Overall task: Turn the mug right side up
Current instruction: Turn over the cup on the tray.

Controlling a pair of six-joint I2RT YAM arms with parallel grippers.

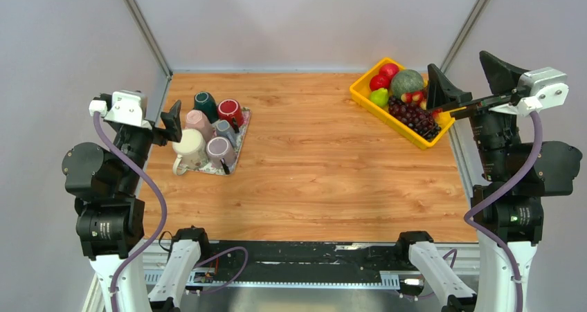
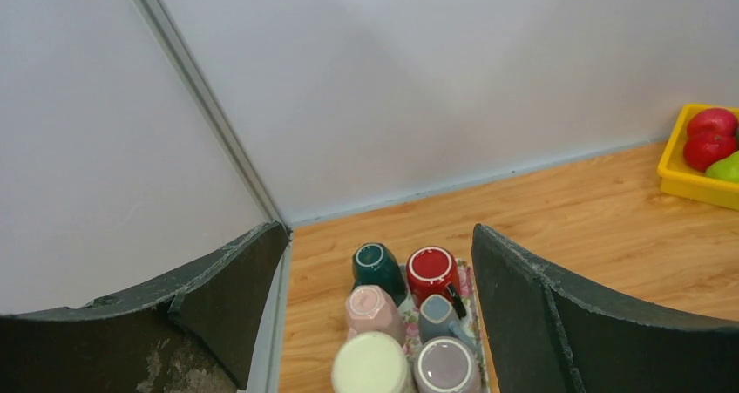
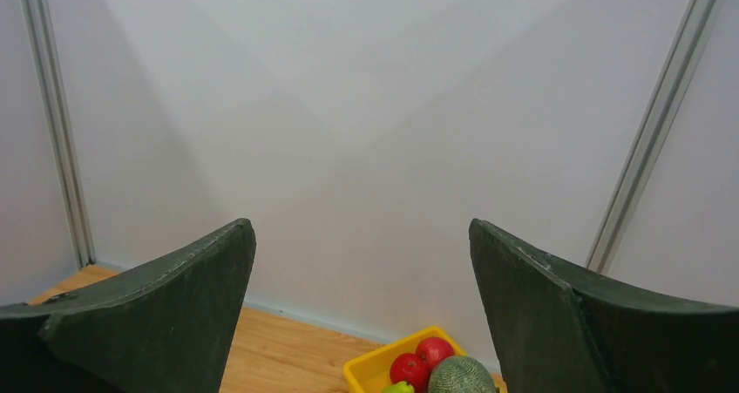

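Counting six mugs (image 1: 199, 124) on one tray (image 1: 242, 129) at nine o'clock, one basket (image 1: 360, 90) at two; my left pincer (image 2: 378, 229), right pincer (image 3: 362, 223) gape empty.

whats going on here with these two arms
Nothing is being handled yet. Six mugs sit upside down on a floral tray at the left, and the left gripper hovers open near them. The right gripper is open and empty by the yellow fruit bin. No mug is turned upright.

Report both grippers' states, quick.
Left gripper: open, holding nothing.
Right gripper: open, holding nothing.
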